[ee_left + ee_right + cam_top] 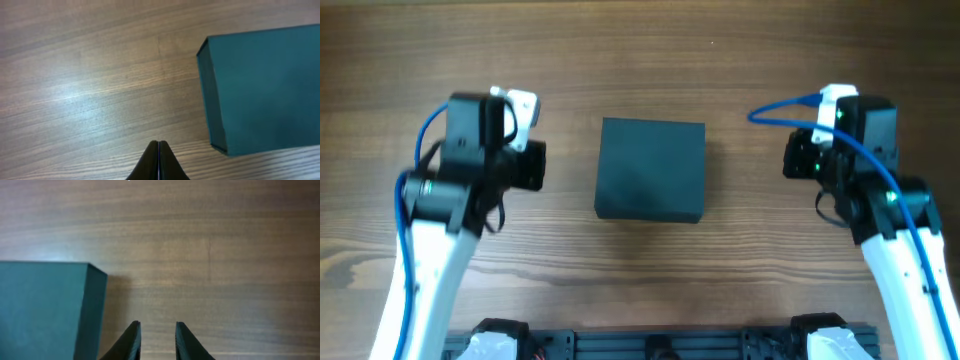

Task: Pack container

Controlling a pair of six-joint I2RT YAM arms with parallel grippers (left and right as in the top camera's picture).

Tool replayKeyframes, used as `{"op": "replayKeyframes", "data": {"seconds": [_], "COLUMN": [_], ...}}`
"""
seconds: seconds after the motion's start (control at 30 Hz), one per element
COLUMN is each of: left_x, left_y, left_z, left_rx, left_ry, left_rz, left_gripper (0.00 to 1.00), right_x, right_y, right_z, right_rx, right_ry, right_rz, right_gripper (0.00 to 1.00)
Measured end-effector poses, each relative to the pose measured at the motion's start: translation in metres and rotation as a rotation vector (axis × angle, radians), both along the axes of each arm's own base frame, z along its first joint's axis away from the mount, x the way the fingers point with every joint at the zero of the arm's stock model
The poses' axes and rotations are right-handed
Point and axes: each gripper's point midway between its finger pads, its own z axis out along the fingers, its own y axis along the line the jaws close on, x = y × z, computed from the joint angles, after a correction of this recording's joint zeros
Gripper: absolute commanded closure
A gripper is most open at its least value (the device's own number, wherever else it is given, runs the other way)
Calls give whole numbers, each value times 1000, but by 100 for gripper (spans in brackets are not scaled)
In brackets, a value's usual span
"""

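At the lower edge of the overhead frame, the dark mounting rail (660, 345) runs across, partly cut off. Further up, the left end effector (159, 146) hangs left of centre over bare counter (650, 60), its fingers pressed together on nothing. The right end effector (157, 330), right of centre, shows a narrow gap between its fingers and is likewise empty. Between the 2, and apart from both, the container (651, 169) sits flat on the counter at centre frame, and its top looks shut. It is probably a light, fairly stiff card box. Its matte skin should give the fingers good friction, but thin walls could dent under a hard pinch. It is too wide to span, so the sensible hold is the free edge of the flap, with the other end effector steadying a side wall. No seam, hinge or opening edge can be made out on any face, so I cannot tell which side lifts. Each wrist view cuts the box off at the frame edge. Its inside is hidden, and nothing to pack into it is in view.
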Motion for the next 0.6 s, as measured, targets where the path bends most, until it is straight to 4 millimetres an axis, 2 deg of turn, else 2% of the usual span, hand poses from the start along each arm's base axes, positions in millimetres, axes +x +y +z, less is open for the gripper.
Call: {"op": "replayKeyframes", "data": {"seconds": [0.2, 0.23, 0.27, 0.3, 0.33, 0.37, 0.6], "left_x": [-25, -28, -31, -32, -33, -34, -34], "left_y": [8, 10, 11, 12, 14, 14, 16], "left_z": [7, 11, 14, 16, 19, 21, 21], "left_rx": [-11, -14, -18, -18, -18, -20, -18], "left_ry": [-114, -133, -148, -159, -172, -179, -178], "left_rz": [31, 45, 54, 59, 68, 73, 89], "left_gripper": [89, 82, 66, 7, 0, 0, 0], "right_x": [-25, -28, -29, -29, -28, -26, -20], "right_y": [-2, -2, -2, -2, -2, -2, -2], "right_z": [-31, -35, -37, -37, -37, -35, -30], "right_rx": [-7, -7, -9, -10, -10, -11, -16], "right_ry": [57, 65, 69, 70, 65, 55, 20], "right_rz": [2, 2, 4, 6, 6, 7, 16], "right_gripper": [64, 63, 62, 42, 18, 0, 0]}}
